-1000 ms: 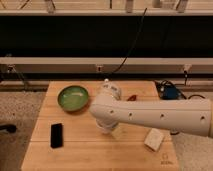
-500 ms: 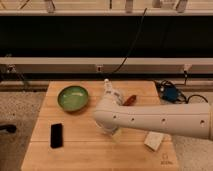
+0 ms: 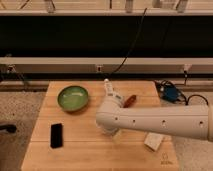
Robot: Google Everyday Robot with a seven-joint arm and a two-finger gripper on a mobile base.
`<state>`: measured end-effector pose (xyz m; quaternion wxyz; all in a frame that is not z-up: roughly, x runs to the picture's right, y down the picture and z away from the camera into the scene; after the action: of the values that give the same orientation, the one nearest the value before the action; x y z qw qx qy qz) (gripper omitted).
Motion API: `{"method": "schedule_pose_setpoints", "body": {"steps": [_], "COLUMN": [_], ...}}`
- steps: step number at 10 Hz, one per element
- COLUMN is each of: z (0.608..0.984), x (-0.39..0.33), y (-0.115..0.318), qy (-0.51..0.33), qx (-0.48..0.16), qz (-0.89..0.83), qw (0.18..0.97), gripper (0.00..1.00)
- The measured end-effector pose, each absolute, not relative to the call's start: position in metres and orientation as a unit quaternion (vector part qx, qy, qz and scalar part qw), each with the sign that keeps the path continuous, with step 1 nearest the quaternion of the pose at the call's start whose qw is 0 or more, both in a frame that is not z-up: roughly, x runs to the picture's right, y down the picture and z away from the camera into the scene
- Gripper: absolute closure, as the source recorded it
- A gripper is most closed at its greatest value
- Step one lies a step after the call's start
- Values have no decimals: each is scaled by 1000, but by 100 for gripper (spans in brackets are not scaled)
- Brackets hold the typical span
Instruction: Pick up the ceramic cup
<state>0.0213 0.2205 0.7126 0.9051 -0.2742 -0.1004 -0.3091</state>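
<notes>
My white arm [image 3: 150, 120] reaches in from the right across the middle of the wooden table [image 3: 80, 145]. Its rounded end points down at the table just right of the green bowl [image 3: 73, 97]. The gripper [image 3: 110, 132] is under that end, low over the table and mostly hidden by the arm. A small pale shape shows at the arm's lower edge; I cannot tell whether it is the ceramic cup or part of the gripper. Otherwise the cup is hidden. A white tube-shaped bottle [image 3: 108, 90] stands just behind the arm.
A black phone-like slab [image 3: 56, 135] lies at the front left. A red-brown object [image 3: 130, 100] lies behind the arm. A white packet [image 3: 153, 141] lies at the front right. A blue device with cables [image 3: 170, 93] sits off the table's right rear corner.
The arm has sunk a little towards the table and its end has shifted slightly nearer the front. The bowl, phone, bottle and packet have not moved.
</notes>
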Motion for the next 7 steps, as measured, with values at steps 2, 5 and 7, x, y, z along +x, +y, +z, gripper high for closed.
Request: {"method": "schedule_pose_setpoints", "body": {"steps": [2,5,7], "z": [715,719,720], "x": [20,18,18], "y": [222,227,228], "qy": [-105,-111,-114], "qx": [-273,-273,-272], "qz": [-309,-308,-309], "qw": [905,904,904], "gripper": [20,20,20]}}
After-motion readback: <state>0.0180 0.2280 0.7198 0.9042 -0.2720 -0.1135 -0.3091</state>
